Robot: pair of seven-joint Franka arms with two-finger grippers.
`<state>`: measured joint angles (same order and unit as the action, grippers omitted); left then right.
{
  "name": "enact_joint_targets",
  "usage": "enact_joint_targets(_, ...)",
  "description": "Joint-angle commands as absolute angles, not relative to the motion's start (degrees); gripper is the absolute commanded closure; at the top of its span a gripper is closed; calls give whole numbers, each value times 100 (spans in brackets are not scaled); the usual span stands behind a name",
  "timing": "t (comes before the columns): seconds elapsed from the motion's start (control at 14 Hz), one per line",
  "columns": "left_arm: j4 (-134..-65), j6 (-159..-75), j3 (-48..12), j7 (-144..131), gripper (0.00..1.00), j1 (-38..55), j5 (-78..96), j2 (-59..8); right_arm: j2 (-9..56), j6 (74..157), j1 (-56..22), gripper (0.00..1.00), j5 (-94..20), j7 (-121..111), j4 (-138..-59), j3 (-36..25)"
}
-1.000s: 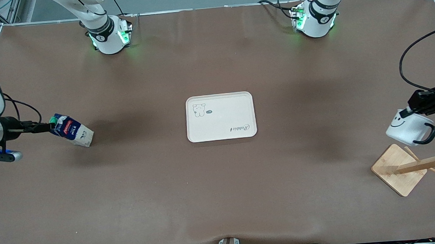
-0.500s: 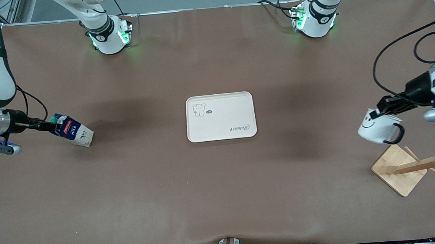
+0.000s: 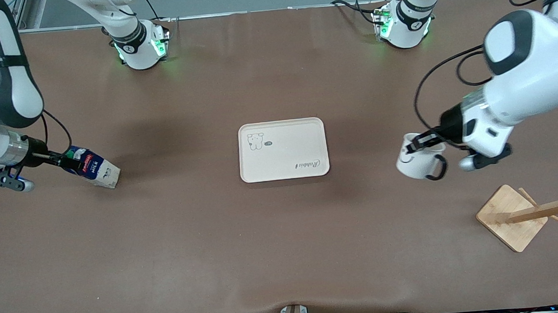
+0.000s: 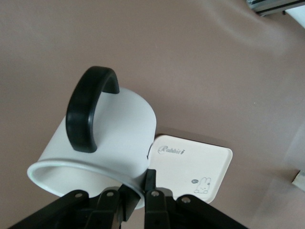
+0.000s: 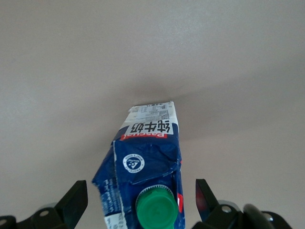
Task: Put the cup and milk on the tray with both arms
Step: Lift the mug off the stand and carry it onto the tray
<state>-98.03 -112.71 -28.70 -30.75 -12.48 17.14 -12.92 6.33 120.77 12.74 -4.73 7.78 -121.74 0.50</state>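
The cream tray [image 3: 288,146] lies at the table's middle. Toward the right arm's end the blue and white milk carton [image 3: 94,169] stands upright, its green cap [image 5: 155,213] pointing at my right gripper [image 3: 66,159]. That gripper [image 5: 140,198] is open, one finger on each side of the carton's [image 5: 148,152] gabled top, with gaps showing. My left gripper [image 3: 418,143] is shut on the rim of the white cup [image 3: 418,162], which hangs over bare table between tray and rack. In the left wrist view my gripper [image 4: 139,192] pinches the cup's [image 4: 119,138] wall, black handle [image 4: 87,109] up, and the tray [image 4: 190,164] shows past it.
A wooden peg rack [image 3: 511,216] with a square base stands near the left arm's end of the table, nearer to the front camera than the cup. Both green-lit arm bases [image 3: 141,46] stand along the edge farthest from the front camera.
My left arm has carried the cup from above the rack toward the tray. The right arm has shifted a little, its gripper staying at the carton's top. The carton has not moved.
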Motion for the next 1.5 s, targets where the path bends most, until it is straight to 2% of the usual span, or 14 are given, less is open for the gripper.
enact_joint_targets(0.0,-9457,-11407,-2883,-4206,100,-819,1521,-1757,229,12611,1336,0,-554,861,-12805,114)
enact_joint_targets(0.36,-9291,-11575,-2883,-6499,100,-133,1591,-2406,176,12612,1336,0,-554,861,-13008,114)
enact_joint_targets(0.43,-9177,-11575,-2883,-6861,100,-10,1617,-2608,167,12604,1336,7,-554,861,-13008,114)
enact_joint_targets(0.5,-9010,-11575,-2874,-7230,100,104,1617,-2889,176,12595,1336,11,-554,861,-13008,123)
enact_joint_targets(0.64,-8903,-11584,-2883,-7645,100,263,1626,-3259,176,12577,1327,35,-562,853,-13008,132)
enact_joint_targets(0.71,-8895,-11636,-2883,-7707,100,342,1800,-3435,167,12542,1327,38,-563,800,-12999,132)
enact_joint_targets(0.79,-8886,-11645,-2883,-7612,100,369,2202,-3680,158,12481,1336,48,-563,800,-12990,141)
enact_joint_targets(0.86,-8816,-11672,-2883,-7594,100,404,2484,-3926,150,12246,1345,79,-580,809,-12938,141)
enact_joint_targets(0.93,-8807,-11811,-2874,-7594,100,570,2522,-4024,141,11852,1345,100,-745,782,-12833,132)
enact_joint_targets(1.07,-8929,-12172,-2839,-7637,100,712,2566,-4078,97,11016,1345,100,-1124,782,-12631,114)
enact_joint_targets(1.43,-9140,-12173,-2839,-7937,100,729,2611,-4175,97,10785,1380,100,-1178,765,-12139,97)
